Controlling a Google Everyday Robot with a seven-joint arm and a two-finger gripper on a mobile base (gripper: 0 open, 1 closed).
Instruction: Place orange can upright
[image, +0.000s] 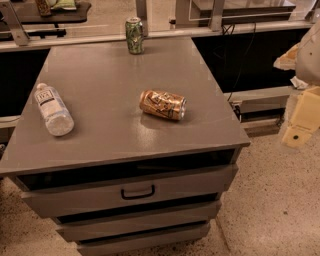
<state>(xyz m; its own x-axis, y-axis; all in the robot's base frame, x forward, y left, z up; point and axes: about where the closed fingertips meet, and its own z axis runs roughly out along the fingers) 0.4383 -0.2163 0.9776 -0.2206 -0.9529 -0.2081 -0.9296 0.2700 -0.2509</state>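
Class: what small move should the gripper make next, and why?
Probably bring the gripper leftward over the cabinet top toward the orange can: the can lies on its side near the middle, and the gripper sits off the cabinet's right side, apart from it.

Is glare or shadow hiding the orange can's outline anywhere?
Camera view: no; the orange can, lying on its side, shows only small highlights and a soft shadow along its near side; the table has a dull sheen, no hard glare; the gripper, at the right edge beside the table, is brightly lit.
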